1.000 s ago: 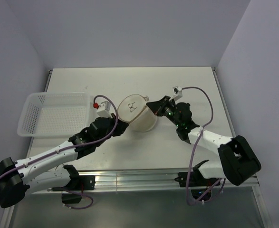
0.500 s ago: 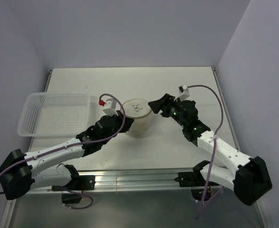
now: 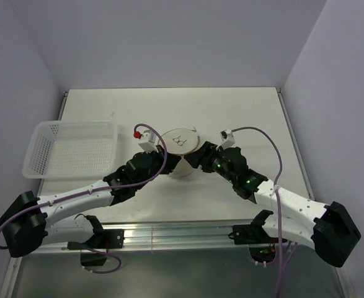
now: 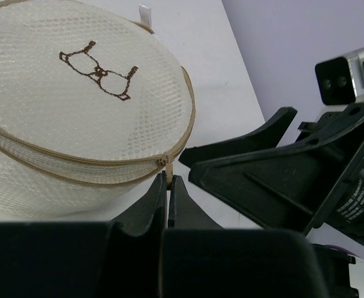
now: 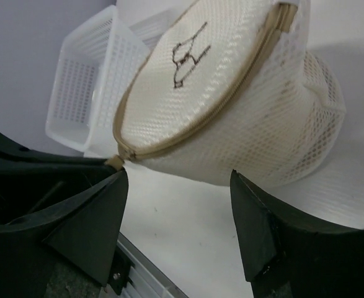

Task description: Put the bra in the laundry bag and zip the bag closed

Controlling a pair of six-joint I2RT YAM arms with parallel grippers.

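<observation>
Near the middle of the tabletop (image 3: 244,112), from where I stand, sits the laundry bag (image 3: 183,162), a white mesh drum resting on its base with the two arms reaching in from either side. Its round lid (image 3: 180,139) is tipped a little, so the face with the small brown stitched outline (image 4: 98,68) shows. A tan zipper runs round the rim, and its two edges still stand apart along part of the stretch that I can see. What lies inside I cannot make out through the mesh.

The left fingers (image 4: 169,186) are pressed tight together on the zipper pull (image 4: 165,162), pinching the little tan tab at the near side of the bag just under the lid's edge.

The right fingers (image 3: 193,159) stand spread wide, grasping nothing. They are just beside the left pair, close to the same spot on the rim. Seen from that wrist, the bag fills the space ahead of the gap, and the zipper's end sits near the inner edge of one finger; I cannot tell whether it touches.

Off to the left, apart from the bag, a white perforated plastic basket (image 3: 45,149) lies on the tabletop.
</observation>
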